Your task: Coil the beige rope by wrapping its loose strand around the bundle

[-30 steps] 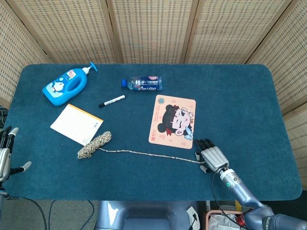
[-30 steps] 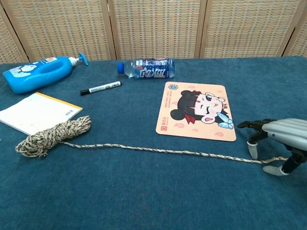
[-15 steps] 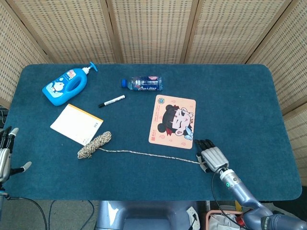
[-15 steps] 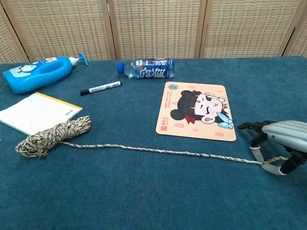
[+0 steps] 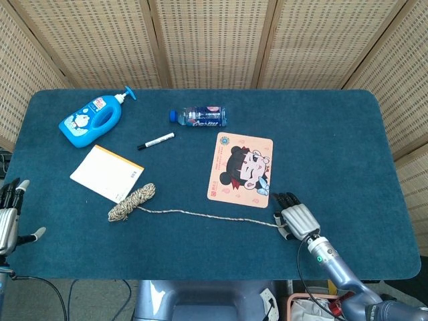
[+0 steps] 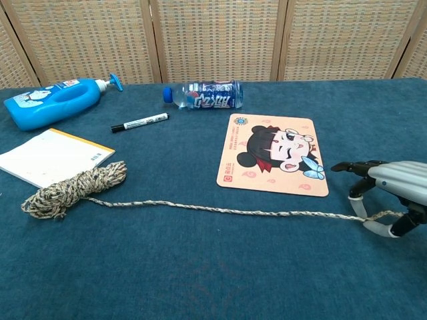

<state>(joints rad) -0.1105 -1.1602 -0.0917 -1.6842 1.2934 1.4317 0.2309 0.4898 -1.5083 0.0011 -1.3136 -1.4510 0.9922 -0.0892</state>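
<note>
The beige rope bundle [image 5: 132, 202] [image 6: 72, 189] lies on the blue table beside the notepad. Its loose strand [image 5: 207, 217] [image 6: 227, 211] runs straight to the right across the cloth. My right hand [image 5: 295, 218] [image 6: 389, 193] sits at the strand's far end and pinches the rope tip between thumb and a finger, lifted slightly off the table. My left hand [image 5: 8, 217] hangs at the left table edge, fingers apart, holding nothing; the chest view does not show it.
A cartoon mouse pad [image 5: 241, 170] [image 6: 272, 154] lies just behind the right hand. A notepad [image 5: 106, 172], a black marker [image 5: 156, 141], a blue soap bottle [image 5: 92, 120] and a lying water bottle [image 5: 198, 116] sit at the back left.
The right hand has closed thumb and finger on the rope end and raised it a little. The left hand has dropped slightly lower.
</note>
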